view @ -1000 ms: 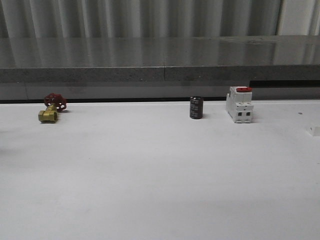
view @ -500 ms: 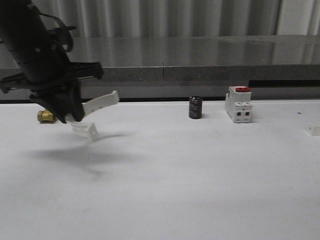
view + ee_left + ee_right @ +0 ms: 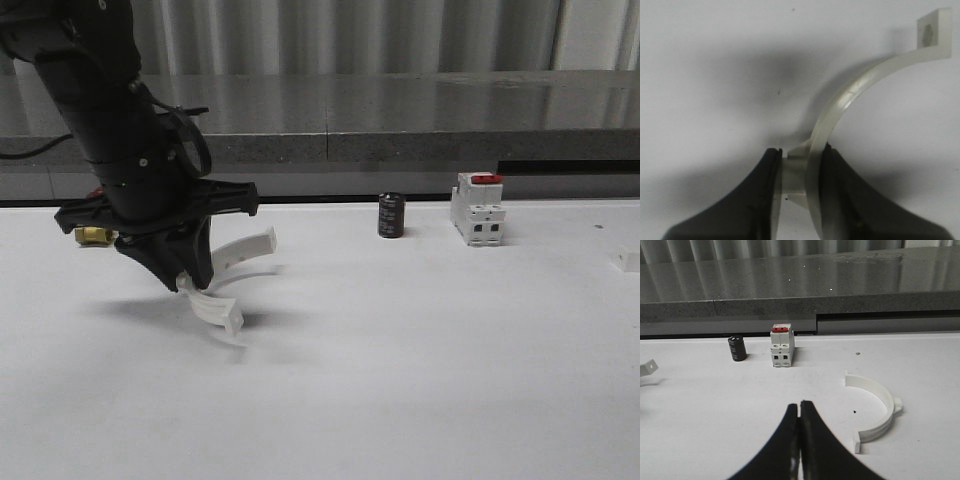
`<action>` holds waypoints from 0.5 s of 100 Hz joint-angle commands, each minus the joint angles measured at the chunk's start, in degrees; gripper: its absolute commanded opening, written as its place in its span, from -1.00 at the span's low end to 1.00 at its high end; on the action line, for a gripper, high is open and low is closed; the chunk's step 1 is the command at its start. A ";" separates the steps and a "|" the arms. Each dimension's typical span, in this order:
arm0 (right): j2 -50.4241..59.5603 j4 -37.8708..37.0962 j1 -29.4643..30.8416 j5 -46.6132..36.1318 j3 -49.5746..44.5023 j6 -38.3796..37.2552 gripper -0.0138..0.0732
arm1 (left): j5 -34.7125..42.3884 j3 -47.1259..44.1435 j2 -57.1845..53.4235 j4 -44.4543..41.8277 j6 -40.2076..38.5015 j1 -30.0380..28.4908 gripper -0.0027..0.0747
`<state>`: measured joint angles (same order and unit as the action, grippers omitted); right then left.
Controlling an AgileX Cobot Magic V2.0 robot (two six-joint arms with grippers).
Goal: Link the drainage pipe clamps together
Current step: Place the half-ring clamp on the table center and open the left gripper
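The left pincer (image 3: 190,280) is gripping one white half-ring clamp (image 3: 228,275) by its outer lug, holding it just above the counter (image 3: 400,350). The right pincer (image 3: 799,412) is sitting clenched and empty, with the second clamp (image 3: 875,410) lying on the counter just beside it.

My left gripper (image 3: 190,285) above table's (image 3: 400,380) left side, white plastic half-ring clamp (image 3: 232,275) pinched, small black cylinder (image 3: 391,215) far centre, white blocky switch (image 3: 478,208) right of it, second half-ring clamp (image 3: 875,410) flat on table.

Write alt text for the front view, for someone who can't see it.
The left end effector holds a white half-ring clamp just above a white table. Behind stand a dark cylinder and a white switch with a red top.
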<state>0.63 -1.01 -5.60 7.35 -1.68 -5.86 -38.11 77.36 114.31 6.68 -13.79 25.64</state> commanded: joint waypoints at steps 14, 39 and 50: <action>1.07 0.11 0.18 -4.57 1.17 0.51 -0.84 | 2.72 1.42 -0.98 0.07 -1.81 0.66 -0.90; 1.07 0.11 0.18 -4.57 1.17 0.51 -0.84 | 2.71 1.42 -0.98 -0.04 -1.95 0.66 -0.62; 1.07 0.11 0.18 -4.57 1.17 0.51 -0.84 | 2.71 1.42 -0.98 -0.06 -1.95 0.66 -0.24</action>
<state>0.63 -1.01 -5.60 7.35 -1.68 -5.86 -36.71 77.36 116.12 6.55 -15.00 25.64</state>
